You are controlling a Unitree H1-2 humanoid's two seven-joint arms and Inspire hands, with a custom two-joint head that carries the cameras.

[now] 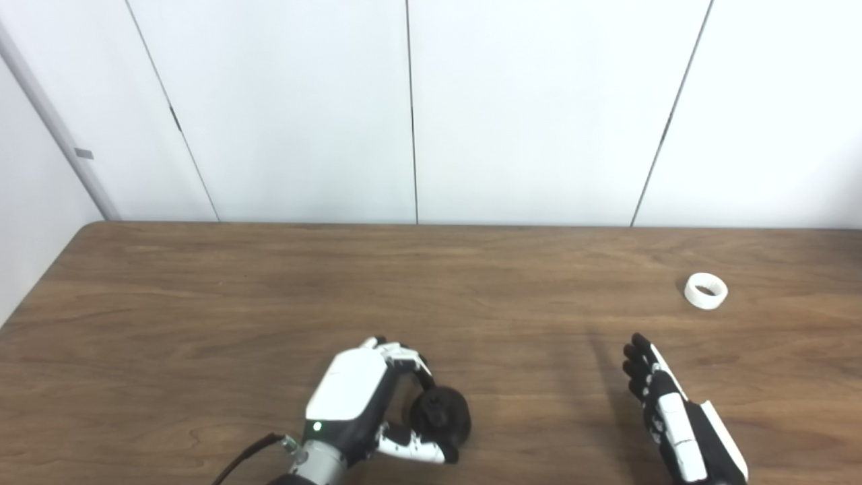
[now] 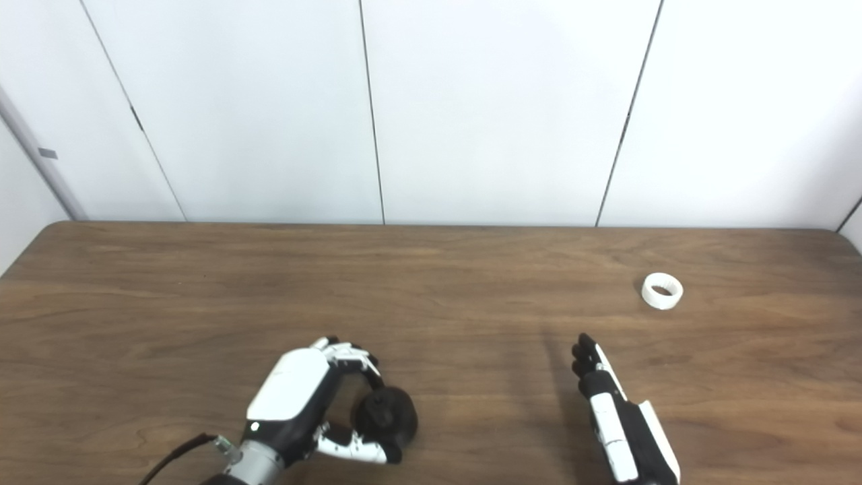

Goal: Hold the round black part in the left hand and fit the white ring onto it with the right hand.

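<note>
You are looking at a brown, wood-grained table (image 1: pixel 202 303) carrying a plain white ring (image 1: pixel 706 291), with a matte black round part (image 1: pixel 441 417) held in a white-and-black left hand (image 1: pixel 363 404) showing a green light, a black-and-white right hand (image 1: pixel 673 417), and pale white wall panels (image 1: pixel 539 101) behind the table.

Table (image 1: pixel 269 289) with a brown wood-grain top, its far edge meeting a white panelled wall. A white ring (image 1: pixel 706 291) lies flat on the table toward the far right, hole facing up, well apart from everything else. A round black part (image 1: pixel 441 416) is held in the left hand toward the near edge, left of centre; whether it touches the tabletop cannot be told.
</note>
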